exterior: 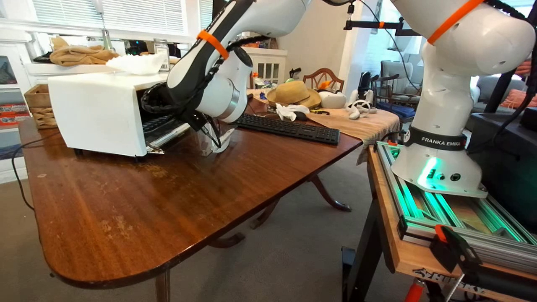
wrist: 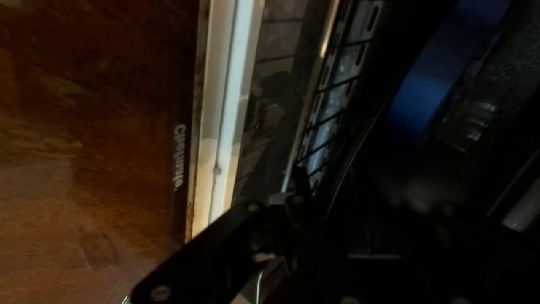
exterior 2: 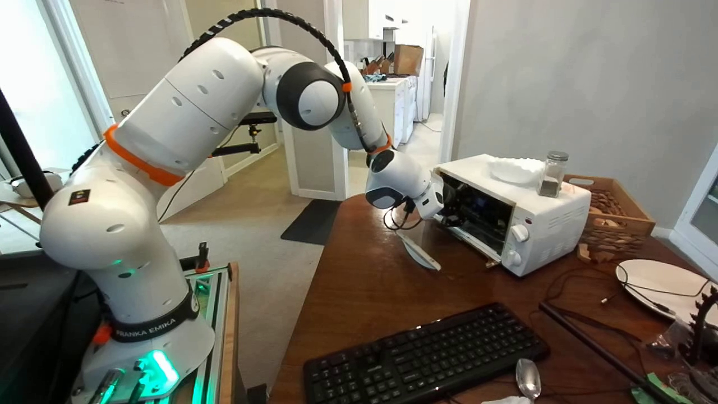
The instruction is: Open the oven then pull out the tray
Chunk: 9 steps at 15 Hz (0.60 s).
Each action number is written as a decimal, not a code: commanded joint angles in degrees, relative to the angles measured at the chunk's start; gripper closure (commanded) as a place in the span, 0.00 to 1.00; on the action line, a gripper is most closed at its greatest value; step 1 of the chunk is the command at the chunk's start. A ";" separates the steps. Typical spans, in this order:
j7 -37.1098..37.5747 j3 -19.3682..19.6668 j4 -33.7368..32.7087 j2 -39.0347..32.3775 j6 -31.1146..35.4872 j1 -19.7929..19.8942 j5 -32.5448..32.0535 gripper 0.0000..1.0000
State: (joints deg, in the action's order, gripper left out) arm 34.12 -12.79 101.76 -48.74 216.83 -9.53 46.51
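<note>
The white oven (exterior: 96, 113) stands on the table in both exterior views, with its front opening dark (exterior 2: 485, 207). Its clear glass door is lowered; the door's white handle (exterior 2: 419, 252) sits low in front of the opening. Mirrored lettering (wrist: 179, 156) shows on the glass in the wrist view. A dark wire rack or tray (wrist: 333, 118) lies inside the oven, behind the pale front sill (wrist: 230, 84). My gripper (wrist: 299, 185) reaches into the opening at the rack's front bar. The exterior views hide the fingers; in the wrist view it is too dark to tell their gap.
A white dish (exterior 2: 516, 170) and a glass jar (exterior 2: 553, 174) stand on the oven. A basket (exterior 2: 617, 219) is beside it. A black keyboard (exterior 2: 426, 359), a spoon (exterior 2: 528, 379) and a white plate (exterior 2: 667, 283) lie on the wooden table (exterior: 126, 209).
</note>
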 commanded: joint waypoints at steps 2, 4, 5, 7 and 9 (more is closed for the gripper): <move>-1.72 -0.12 -3.71 -2.41 -0.29 -0.19 -0.67 0.98; -2.45 -0.34 -4.20 -2.54 0.11 -0.38 -0.50 1.00; -2.71 -0.56 -4.11 -2.55 0.34 -0.46 -0.32 1.00; -2.81 -0.89 -3.69 -2.52 1.19 -0.72 0.00 1.00; -2.71 -1.24 -3.26 -2.64 1.40 -0.88 0.16 1.00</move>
State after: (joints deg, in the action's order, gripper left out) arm 32.02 -13.44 99.38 -50.05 216.85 -9.82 46.51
